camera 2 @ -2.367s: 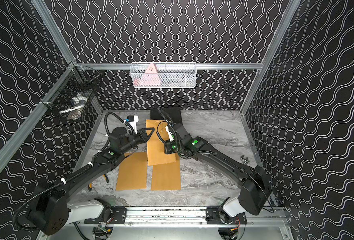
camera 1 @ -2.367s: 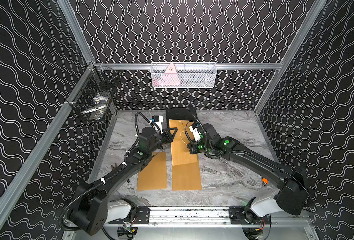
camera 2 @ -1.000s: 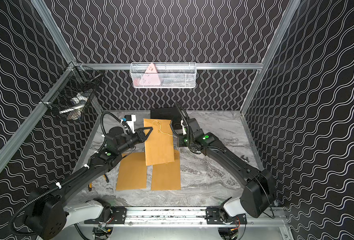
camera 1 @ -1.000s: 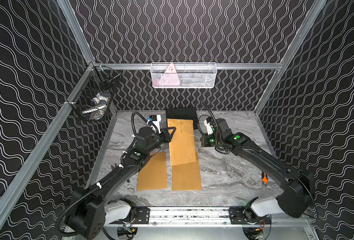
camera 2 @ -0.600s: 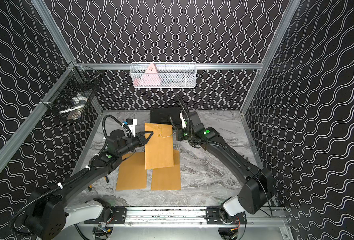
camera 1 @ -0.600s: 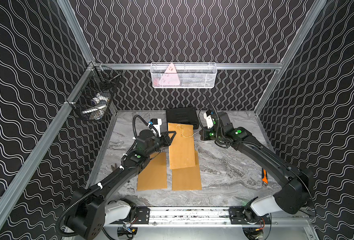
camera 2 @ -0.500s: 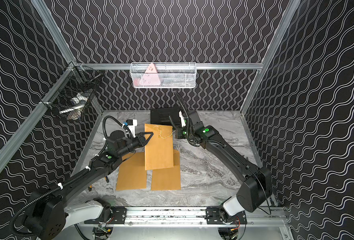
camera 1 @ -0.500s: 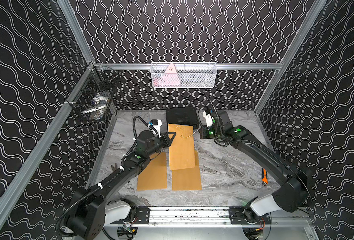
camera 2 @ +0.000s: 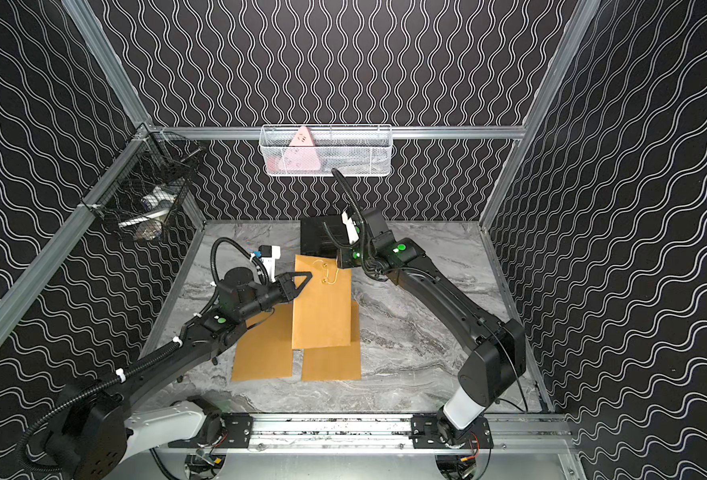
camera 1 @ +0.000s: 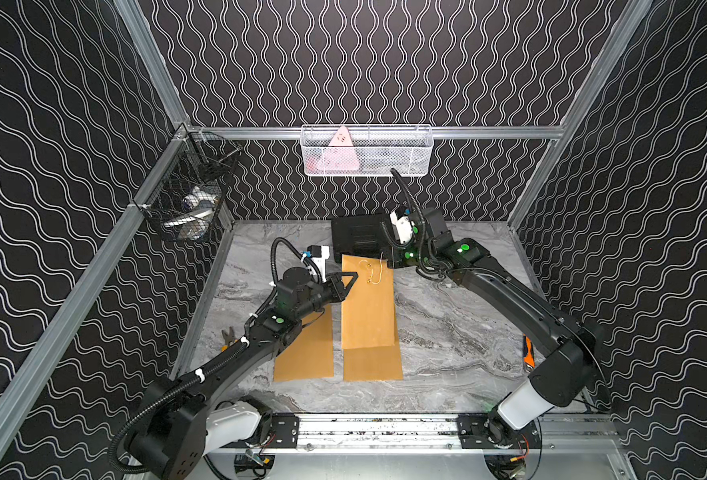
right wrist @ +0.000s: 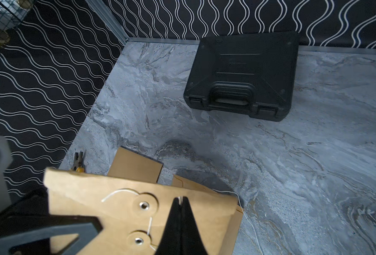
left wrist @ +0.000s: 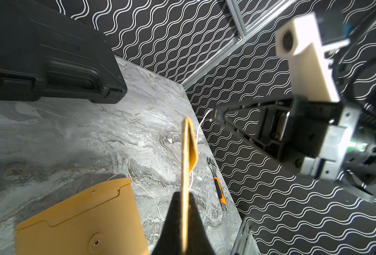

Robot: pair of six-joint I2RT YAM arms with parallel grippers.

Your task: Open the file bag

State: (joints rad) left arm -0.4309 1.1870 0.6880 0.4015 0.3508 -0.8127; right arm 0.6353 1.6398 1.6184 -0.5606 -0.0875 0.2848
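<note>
2 black arms [camera 1: 235, 361], white bases [camera 1: 231, 419]

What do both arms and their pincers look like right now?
The left arm and right arm are matte black with white base segments, green status lights and black corrugated cables looping over the wrists. White camera blocks sit at each wrist. The left pincer and right pincer have black, tapering triangular fingers.
</note>
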